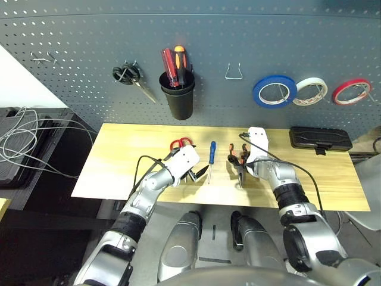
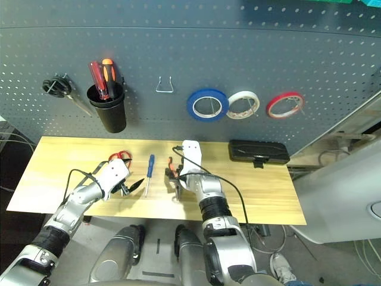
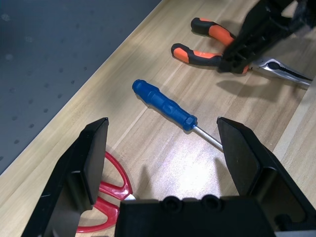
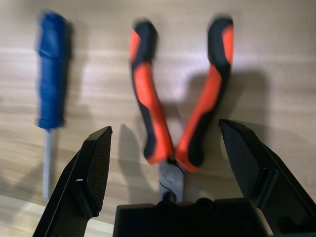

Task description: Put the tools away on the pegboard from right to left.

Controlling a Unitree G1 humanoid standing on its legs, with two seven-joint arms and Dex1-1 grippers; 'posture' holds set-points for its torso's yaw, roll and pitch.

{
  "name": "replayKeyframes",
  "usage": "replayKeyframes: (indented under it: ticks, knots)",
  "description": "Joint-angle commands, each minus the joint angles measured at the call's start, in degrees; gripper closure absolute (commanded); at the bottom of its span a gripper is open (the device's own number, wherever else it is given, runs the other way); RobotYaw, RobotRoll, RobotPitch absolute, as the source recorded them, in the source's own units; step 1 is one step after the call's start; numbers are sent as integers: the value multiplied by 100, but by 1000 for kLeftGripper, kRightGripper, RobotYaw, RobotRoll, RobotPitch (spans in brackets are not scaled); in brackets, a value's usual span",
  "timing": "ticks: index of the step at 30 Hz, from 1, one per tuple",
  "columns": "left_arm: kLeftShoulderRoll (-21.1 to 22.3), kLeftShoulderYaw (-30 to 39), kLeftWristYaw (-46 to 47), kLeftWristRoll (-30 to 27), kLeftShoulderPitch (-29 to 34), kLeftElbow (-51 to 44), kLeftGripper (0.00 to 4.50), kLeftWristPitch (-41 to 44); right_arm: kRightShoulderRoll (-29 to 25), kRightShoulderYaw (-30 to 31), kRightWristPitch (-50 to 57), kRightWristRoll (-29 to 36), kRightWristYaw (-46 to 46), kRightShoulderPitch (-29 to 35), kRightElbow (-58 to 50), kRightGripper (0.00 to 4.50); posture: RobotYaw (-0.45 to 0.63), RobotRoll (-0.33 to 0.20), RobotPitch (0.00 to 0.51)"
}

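Hanging over the orange-and-black-handled pliers (image 4: pixel 170 106), the right pincer (image 4: pixel 165 168) has its fingers spread wide, one on either side of the two splayed handles, with nothing pinched. From the wrist view the pliers' nose runs under the pincer's black base, so only a short stub of metal shows. In the head view the white hand covers much of the pliers (image 1: pixel 237 159), leaving handle ends and a dark tip to see.

The left pincer (image 3: pixel 163 163) is also spread and empty, low above the bench (image 1: pixel 333 179). Red-handled scissors (image 3: pixel 111 195) lie under it: only the red loops show past one finger, the blades hidden by the pincer body. From above just the loops peek out behind the white hand (image 1: pixel 181 143).

A slim blue-handled screwdriver (image 1: pixel 211 156) lies between the two hands, apart from both, handle toward the pegboard (image 1: pixel 71 47). Its shaft tip passes behind a finger in the left wrist view.

A blue tape roll (image 1: pixel 274 91) hangs on the pegboard, beside a white ring (image 1: pixel 310 90) and a red ring (image 1: pixel 351 91). Further left are a bare wire hook (image 1: pixel 233 72), a black cup (image 1: pixel 178 95) with red and orange handles, and dark scissors (image 1: pixel 132 77) whose shape is hard to read. A black case (image 1: pixel 319 138) lies on the bench's right side.
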Motion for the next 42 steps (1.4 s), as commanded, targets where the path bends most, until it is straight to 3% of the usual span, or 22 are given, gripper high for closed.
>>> replayKeyframes:
  ticks: [1,8,15,16,21,25,27,30,36,42]
  knots:
    - [42,23,12,-9,152,-46,0,49,-8,-174,116,8,-220,-7,279,34,210,0,184]
    - [57,26,6,-18,173,-52,0,50,9,-473,-117,133,-385,-259,864,34,208,0,192]
    - [44,31,12,-42,165,-61,0,32,-24,-308,-388,28,-125,-297,948,2435,198,0,196]
    - [26,45,27,-62,161,-59,0,10,-47,-227,-429,-16,-33,-273,902,2634,197,0,196]
    - [-27,102,59,-165,159,-70,0,-239,-162,145,-459,-151,311,-22,314,2668,192,0,196]
    - [-49,235,162,-339,157,-152,0,-922,-448,583,-456,-275,737,356,-855,2823,185,0,197]
    - [-59,323,250,-384,149,-151,0,-1274,-597,755,-482,-271,978,618,-1488,3324,182,0,196]
    - [-95,450,334,-537,128,-112,0,-1942,-862,884,-685,-277,1247,921,-2224,4415,175,0,196]
    - [-147,490,294,-683,81,35,0,-2554,-1147,871,-928,-287,1401,1057,-2644,4468,151,0,194]
    - [-192,442,248,-668,-9,184,0,-2577,-835,496,-143,33,1091,921,-2434,4308,145,0,192]
